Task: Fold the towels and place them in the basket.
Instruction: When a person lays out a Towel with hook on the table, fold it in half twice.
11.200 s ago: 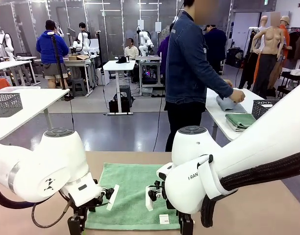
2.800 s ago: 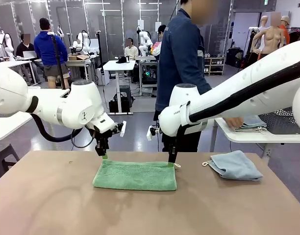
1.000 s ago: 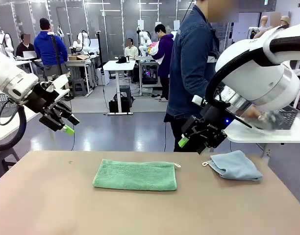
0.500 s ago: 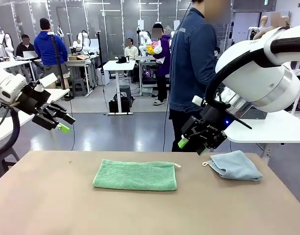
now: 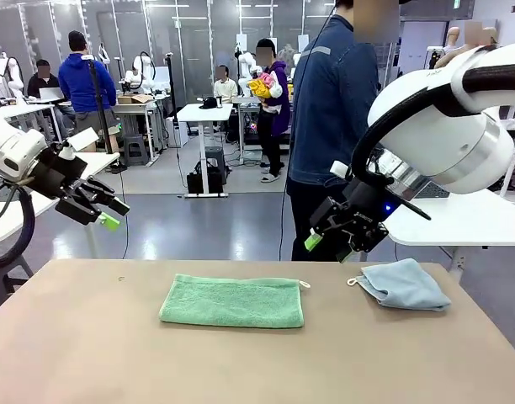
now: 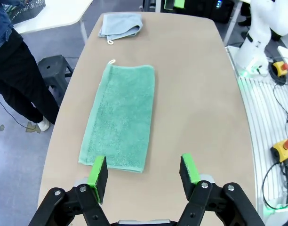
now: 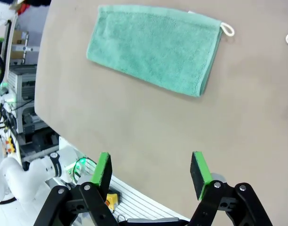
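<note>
A green terry hand towel (image 5: 232, 301), folded into a long strip, lies flat at the middle of the tan table (image 5: 81, 345). A loosely bunched light blue terry towel (image 5: 403, 284) sits well apart, near the table's right edge. The left gripper (image 5: 114, 214) and right gripper (image 5: 327, 247) hover high at either side, jaws wide and empty. The next fold likely calls for pinching both corners of one short end together and laying it squarely over the other.
</note>
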Motion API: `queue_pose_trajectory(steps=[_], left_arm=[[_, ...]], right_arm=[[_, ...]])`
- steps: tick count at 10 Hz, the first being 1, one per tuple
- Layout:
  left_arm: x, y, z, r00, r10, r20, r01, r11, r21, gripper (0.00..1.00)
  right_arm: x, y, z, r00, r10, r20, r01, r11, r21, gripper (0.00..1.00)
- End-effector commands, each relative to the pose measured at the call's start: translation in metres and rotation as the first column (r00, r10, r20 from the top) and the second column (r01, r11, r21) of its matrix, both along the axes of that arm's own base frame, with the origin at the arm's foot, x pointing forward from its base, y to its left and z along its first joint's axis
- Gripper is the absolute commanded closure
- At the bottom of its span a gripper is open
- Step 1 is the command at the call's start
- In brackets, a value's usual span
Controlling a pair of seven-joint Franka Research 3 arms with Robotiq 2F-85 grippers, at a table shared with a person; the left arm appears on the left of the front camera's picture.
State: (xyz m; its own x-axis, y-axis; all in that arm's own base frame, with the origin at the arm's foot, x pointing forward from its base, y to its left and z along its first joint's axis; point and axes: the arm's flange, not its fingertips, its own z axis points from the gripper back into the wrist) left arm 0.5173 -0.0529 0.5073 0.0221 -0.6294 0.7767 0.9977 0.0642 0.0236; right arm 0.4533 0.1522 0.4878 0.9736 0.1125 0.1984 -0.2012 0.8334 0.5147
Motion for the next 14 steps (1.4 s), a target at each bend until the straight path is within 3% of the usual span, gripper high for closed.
queue_pose_trajectory(steps=[1, 4, 7, 12, 14], left_arm=[[-0.001, 0.000, 0.003, 1.000, 0.001, 0.009, -0.001, 1.000, 0.006, 0.22], [-0.001, 0.000, 0.003, 1.000, 0.001, 0.009, -0.001, 1.000, 0.006, 0.22], [-0.001, 0.000, 0.003, 1.000, 0.001, 0.009, -0.001, 1.000, 0.006, 0.22], [-0.001, 0.000, 0.003, 1.000, 0.001, 0.009, -0.001, 1.000, 0.006, 0.22], [-0.001, 0.000, 0.003, 1.000, 0.001, 0.009, -0.001, 1.000, 0.006, 0.22]], right_arm=[[-0.005, 0.020, -0.013, 0.988, -0.157, 0.007, 0.157, 0.987, -0.011, 0.16], [-0.010, 0.029, -0.020, 0.968, -0.251, 0.015, 0.252, 0.967, -0.047, 0.16], [-0.001, 0.031, -0.026, 0.976, -0.217, 0.013, 0.218, 0.973, -0.079, 0.16], [0.024, 0.095, -0.073, 0.978, -0.205, 0.024, 0.204, 0.948, -0.245, 0.16], [0.029, 0.118, -0.088, 0.960, -0.275, 0.047, 0.276, 0.908, -0.316, 0.16]])
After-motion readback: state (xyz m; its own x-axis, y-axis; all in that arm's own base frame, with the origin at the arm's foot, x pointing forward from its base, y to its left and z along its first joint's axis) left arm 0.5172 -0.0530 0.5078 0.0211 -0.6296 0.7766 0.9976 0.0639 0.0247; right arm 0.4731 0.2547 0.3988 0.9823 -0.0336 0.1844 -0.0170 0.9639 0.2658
